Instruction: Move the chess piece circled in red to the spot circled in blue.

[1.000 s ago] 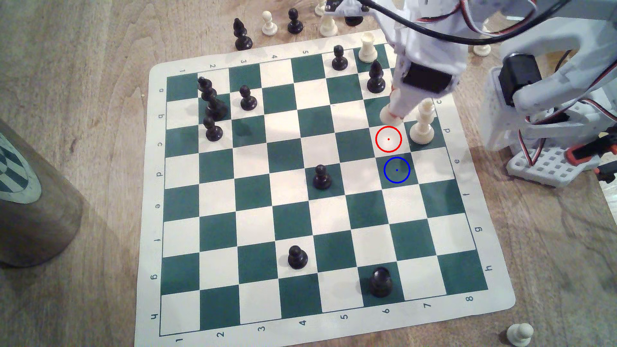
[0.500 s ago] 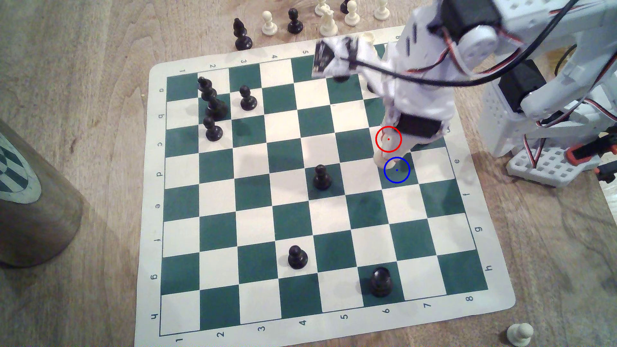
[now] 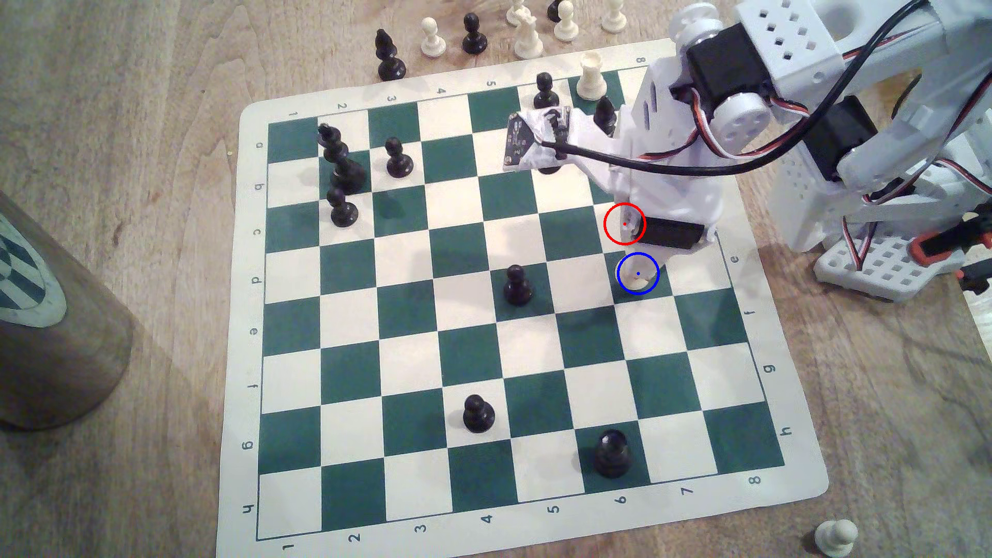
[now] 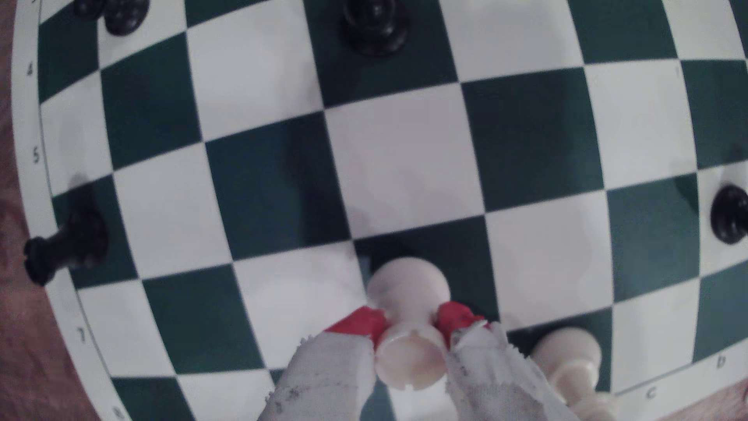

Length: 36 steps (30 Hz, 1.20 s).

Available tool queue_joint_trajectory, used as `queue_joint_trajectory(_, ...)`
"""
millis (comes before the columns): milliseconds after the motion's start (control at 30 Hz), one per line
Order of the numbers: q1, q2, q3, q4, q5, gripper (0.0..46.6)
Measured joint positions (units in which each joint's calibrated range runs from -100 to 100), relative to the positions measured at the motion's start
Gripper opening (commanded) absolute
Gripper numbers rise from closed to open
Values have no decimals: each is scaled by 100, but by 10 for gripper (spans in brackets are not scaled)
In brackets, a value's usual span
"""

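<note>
The rook point(image 4: 409, 320) sits clamped at its waist between the red-tipped fingers point(image 4: 364, 322), its round base over the blue-ringed dark square point(image 3: 622, 287) — in the exterior view the base fills that ring. Carrying looks done; what is left is to set it flat, let go and lift away. Whether the base already touches the board point(image 3: 408, 343) cannot be told. The arm point(image 3: 671, 161) reaches steeply down over the rook, the taller cream piece point(image 4: 566, 356) just beside it.
</note>
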Motion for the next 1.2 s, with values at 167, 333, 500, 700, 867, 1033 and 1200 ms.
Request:
queue_joint_trajectory(167,0,42,90,-104,24,13)
queue_joint_trajectory(333,0,184,90,-199,24,13)
queue_joint_trajectory(500,96,310,90,-255,88,13)
queue_joint_trajectory(700,192,310,90,-255,151,21)
queue_joint_trajectory(867,192,310,90,-255,151,109)
queue_joint_trajectory(1033,199,310,90,-247,176,191)
queue_joint_trajectory(1200,199,243,90,-72,220,222)
